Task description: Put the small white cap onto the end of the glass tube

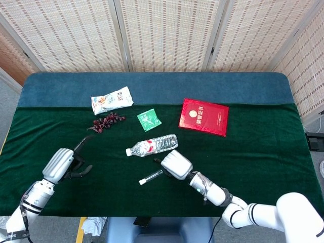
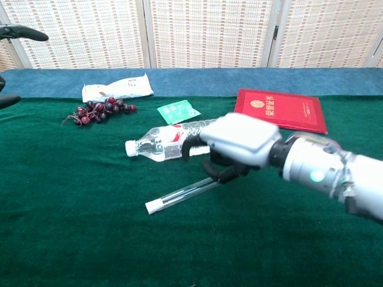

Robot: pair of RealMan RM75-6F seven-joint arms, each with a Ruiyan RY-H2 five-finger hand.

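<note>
The glass tube (image 2: pixel 182 194) lies on the green cloth (image 2: pixel 72 239), slanting out from under the right hand (image 2: pixel 236 149) toward the near left, its white cap (image 2: pixel 153 207) already seated on the far end from the hand. Judged light, rigid, smooth and breakable; it would roll readily on the cloth. Best taken at mid-length with a gentle pinch, clear of the cap.

Right hand: fingers (image 2: pixel 222 173) curled down over the tube's near end, touching it; whether they grip it or merely rest on it cannot be told. A water bottle (image 2: pixel 161 143) lies just beyond the hand.

Left hand (image 1: pixel 65 163): well to the left, fingers spread, holding nothing.
</note>
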